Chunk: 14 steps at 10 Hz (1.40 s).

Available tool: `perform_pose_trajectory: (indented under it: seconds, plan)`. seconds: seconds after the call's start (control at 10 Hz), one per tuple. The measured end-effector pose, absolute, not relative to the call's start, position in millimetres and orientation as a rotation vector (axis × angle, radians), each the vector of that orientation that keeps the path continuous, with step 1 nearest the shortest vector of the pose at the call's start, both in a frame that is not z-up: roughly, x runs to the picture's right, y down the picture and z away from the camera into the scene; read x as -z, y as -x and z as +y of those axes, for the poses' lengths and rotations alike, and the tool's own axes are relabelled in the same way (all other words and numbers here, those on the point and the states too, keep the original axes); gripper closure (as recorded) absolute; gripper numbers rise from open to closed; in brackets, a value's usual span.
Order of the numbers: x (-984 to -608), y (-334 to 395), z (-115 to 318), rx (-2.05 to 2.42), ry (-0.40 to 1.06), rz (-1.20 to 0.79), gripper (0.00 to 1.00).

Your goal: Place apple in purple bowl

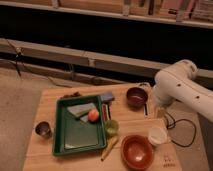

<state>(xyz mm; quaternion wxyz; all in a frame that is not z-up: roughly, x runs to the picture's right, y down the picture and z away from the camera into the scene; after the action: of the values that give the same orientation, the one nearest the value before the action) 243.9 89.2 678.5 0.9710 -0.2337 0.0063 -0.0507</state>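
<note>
The apple (93, 115), small and orange-red, lies in the green tray (62, 141) near its right wall. The purple bowl (136, 96) stands on the wooden table to the right of the tray, at the back. My white arm (175, 82) reaches in from the right. The gripper (159, 111) is at the arm's lower end by the table's right edge, just right of the purple bowl and well apart from the apple.
A small green cup (111, 127) stands beside the tray. A larger orange-red bowl (136, 151) and a white cup (157, 135) are at the front right. A metal cup (43, 129) is at the left, and a blue block (107, 97) by the tray's back right corner.
</note>
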Motion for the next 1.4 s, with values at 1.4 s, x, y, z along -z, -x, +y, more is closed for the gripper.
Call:
perform_pose_trajectory:
  seconds: [1.4]
  plan:
    - [-691,-155,89,0.433,0.285,-0.069,0.35]
